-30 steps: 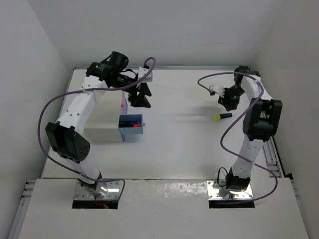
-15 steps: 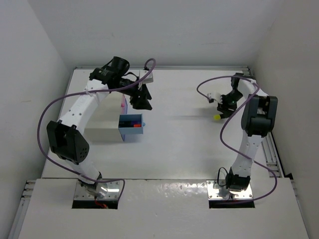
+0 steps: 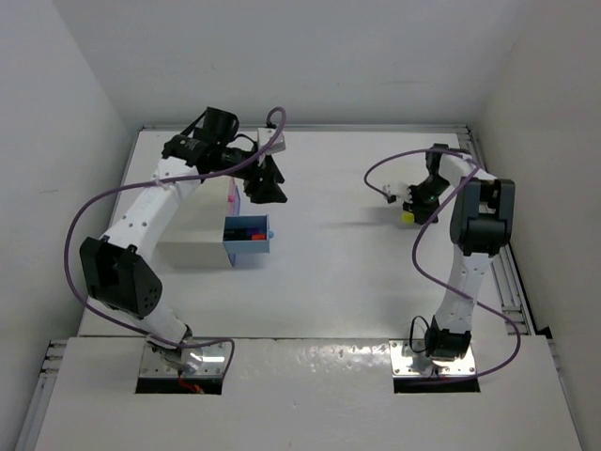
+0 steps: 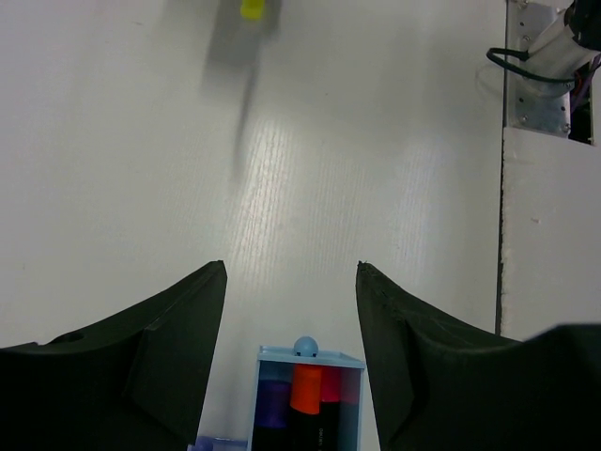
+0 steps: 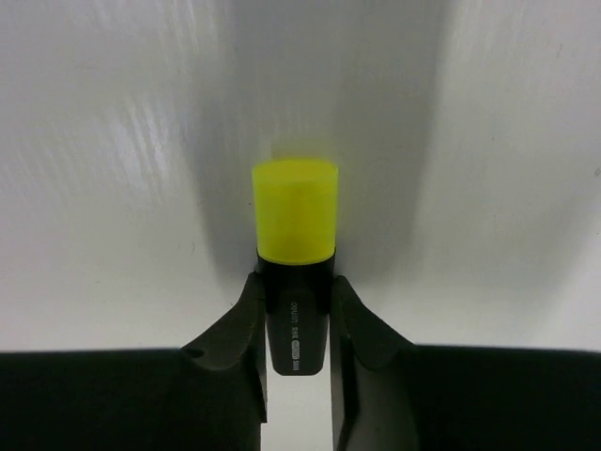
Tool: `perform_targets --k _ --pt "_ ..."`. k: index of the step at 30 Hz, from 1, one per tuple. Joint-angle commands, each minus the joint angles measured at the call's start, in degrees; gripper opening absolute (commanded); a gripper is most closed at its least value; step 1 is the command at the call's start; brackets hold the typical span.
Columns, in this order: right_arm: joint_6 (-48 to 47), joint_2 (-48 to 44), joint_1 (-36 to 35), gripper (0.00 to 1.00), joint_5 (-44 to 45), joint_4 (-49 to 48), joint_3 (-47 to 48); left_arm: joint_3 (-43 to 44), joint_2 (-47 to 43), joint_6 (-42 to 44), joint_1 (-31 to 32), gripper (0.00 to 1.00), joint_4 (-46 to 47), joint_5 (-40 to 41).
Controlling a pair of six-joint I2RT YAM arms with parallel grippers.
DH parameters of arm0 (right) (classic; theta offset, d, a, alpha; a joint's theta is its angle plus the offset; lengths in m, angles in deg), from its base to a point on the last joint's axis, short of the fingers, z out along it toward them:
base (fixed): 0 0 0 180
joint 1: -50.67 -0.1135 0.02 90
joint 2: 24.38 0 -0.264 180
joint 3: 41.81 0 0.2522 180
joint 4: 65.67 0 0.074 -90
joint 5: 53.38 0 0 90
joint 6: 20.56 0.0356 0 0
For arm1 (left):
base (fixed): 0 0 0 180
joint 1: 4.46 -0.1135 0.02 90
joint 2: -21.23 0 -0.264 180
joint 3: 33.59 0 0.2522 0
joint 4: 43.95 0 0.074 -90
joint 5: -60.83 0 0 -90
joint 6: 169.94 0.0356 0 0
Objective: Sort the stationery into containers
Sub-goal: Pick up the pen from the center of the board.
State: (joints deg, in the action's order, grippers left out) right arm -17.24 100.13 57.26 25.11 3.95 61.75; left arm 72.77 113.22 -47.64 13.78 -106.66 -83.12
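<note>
- Table [image 3: 329,272]: you see all of it only in the top view. Each wrist cam gives just a patch of white surface.
- White cabinet [image 3: 192,230]: sits on the table's left side. It shows in the top view only, w/ the left arm reaching over it.
- Left gripper [image 3: 266,183]: hangs above the table just past the cabinet. Its wrist cam [image 4: 291,272] shows the fingers spread wide w/ nothing between them.
- Right gripper [image 3: 413,205]: far right of the table, small but visible in the top view. Its wrist cam [image 5: 294,287] shows both fingers pinching the black barrel.
- Light blue drawer [image 3: 246,254]: pulled out of the cabinet front and open. The left wrist cam [image 4: 331,360] looks into it at a slant.
- Yellow-capped highlighter [image 5: 294,211]: held in the right gripper, cap sticking out past the fingertips. Top view gives only a yellow dot [image 3: 408,216], and the left wrist cam a blur at its top edge [image 4: 252,8]. You can't tell if it's off the surface.
- Highlighters [image 4: 305,390] in the drawer: purple, orange and pink caps side by side.
- Small round blue piece [image 4: 305,346]: at the drawer's front rim, seen by the left wrist cam and the top view.
</note>
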Motion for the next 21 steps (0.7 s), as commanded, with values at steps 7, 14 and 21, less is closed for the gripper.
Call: perform_targets --k 7,14,21 --pt "16.67 -7.69 -3.16 0.0 -14.75 -1.26 -4.19 -5.84 -5.85 -16.19 -1.98 0.62 15.79 -0.54" --pt "70.54 -23.33 -8.15 0.0 -33.22 -23.9 -10.59 -9.19 -10.07 -37.36 -1.72 0.73 32.94 3.68" --pt "109.6 -39.76 -13.61 0.0 -24.72 -54.96 -24.05 -10.16 -10.42 -50.3 -1.19 0.71 41.91 5.7"
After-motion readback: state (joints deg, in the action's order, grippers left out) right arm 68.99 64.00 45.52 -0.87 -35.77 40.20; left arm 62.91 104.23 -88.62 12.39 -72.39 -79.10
